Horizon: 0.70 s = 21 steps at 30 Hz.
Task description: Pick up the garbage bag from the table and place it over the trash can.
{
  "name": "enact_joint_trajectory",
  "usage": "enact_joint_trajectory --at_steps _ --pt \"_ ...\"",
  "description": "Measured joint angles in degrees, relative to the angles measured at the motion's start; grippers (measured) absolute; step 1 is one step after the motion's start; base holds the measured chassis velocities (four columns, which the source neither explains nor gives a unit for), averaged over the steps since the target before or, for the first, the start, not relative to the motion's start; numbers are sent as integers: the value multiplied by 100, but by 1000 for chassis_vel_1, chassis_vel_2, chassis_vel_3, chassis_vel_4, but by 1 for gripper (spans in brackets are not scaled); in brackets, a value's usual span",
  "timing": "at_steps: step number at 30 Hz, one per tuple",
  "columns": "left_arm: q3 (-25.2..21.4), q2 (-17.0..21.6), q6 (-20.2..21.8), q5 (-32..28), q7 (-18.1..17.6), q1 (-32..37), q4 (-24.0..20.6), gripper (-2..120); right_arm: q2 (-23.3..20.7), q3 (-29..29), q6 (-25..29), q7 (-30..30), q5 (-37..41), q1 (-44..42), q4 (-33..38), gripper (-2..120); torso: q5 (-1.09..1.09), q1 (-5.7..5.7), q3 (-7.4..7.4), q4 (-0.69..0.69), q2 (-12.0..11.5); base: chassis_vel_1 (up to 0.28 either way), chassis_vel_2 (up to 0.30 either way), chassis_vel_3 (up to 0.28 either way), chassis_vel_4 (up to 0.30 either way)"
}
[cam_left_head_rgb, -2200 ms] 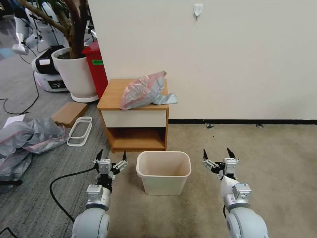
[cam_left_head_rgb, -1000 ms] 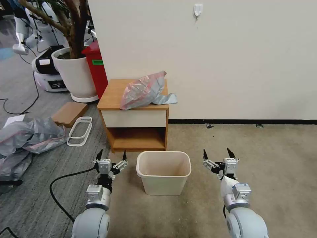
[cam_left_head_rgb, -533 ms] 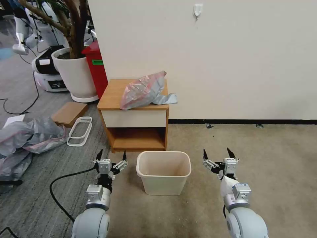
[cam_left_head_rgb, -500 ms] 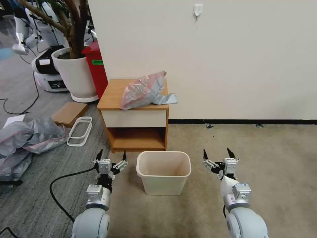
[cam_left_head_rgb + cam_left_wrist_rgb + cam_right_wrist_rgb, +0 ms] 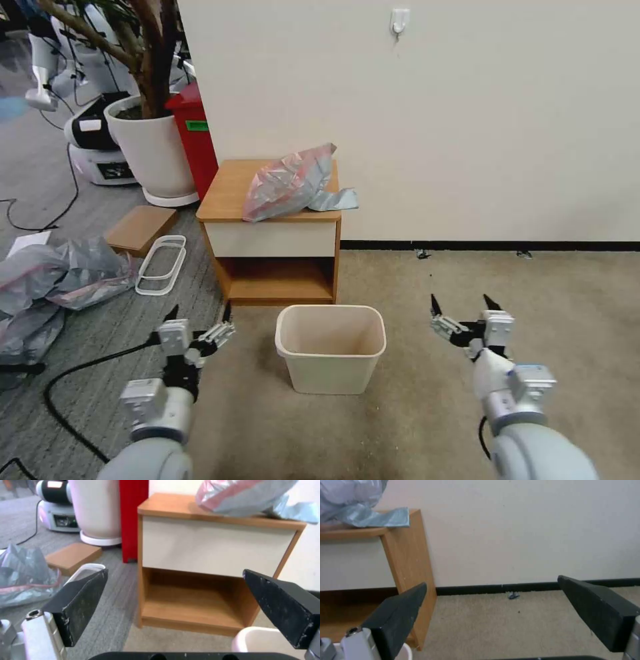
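Note:
The garbage bag [image 5: 293, 181], crumpled grey plastic with a pinkish-red band, lies on top of the table [image 5: 230, 190], one corner hanging over the right edge. In front of the table stands the cream trash can [image 5: 331, 348] on the carpet, with nothing inside. My left gripper [image 5: 199, 313] hovers open to the left of the can, my right gripper [image 5: 465, 304] open to its right, both raised and holding nothing. The left wrist view shows the table [image 5: 216, 547], the bag [image 5: 243, 497] and the can's rim [image 5: 266, 640]. The right wrist view shows the bag's corner [image 5: 370, 517] and the table's side [image 5: 410, 562].
A white plant pot [image 5: 150, 150] and a red bin [image 5: 197, 137] stand behind the table's left. A cardboard box [image 5: 140, 228], white frames [image 5: 161, 263], a heap of plastic bags [image 5: 57, 280] and a black cable [image 5: 80, 380] lie on the grey floor at left. The wall [image 5: 467, 120] runs behind.
Both arms have spread outward from the trash can: the left gripper moved left and toward me, the right gripper moved right. The bag, table and can stay put.

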Motion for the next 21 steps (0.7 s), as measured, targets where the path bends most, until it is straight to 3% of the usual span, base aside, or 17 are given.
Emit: enact_joint_trajectory --at_steps 4,5,10,13,17,20,21 --pt "-8 18 -9 -116 -12 22 -23 100 41 127 -390 -47 81 -134 418 100 -4 0 0 0 0 0 0 0 0" --pt "-7 171 -243 -364 -12 25 85 100 44 136 -425 -54 89 -145 443 100 -1 0 0 -1 -1 0 0 0 0" --pt "-24 377 -534 -551 -12 15 249 100 46 137 -431 -55 110 -149 462 100 -3 0 0 0 0 0 0 0 0" --pt "-28 443 -715 -552 -9 -3 350 100 41 68 -228 -27 203 -116 373 100 -3 0 0 -1 0 0 0 0 0" --pt "-40 499 -850 -552 9 -4 427 100 18 -143 364 78 445 -10 52 100 -2 0 1 -1 0 0 0 0 0" --pt "-41 498 -915 -551 13 2 508 100 -15 -407 1129 218 752 130 -360 100 -2 0 1 -1 0 0 0 0 0" --pt "-41 498 -915 -551 13 2 508 100 -15 -407 1129 218 752 130 -360 100 -2 0 1 -1 0 0 0 0 0"
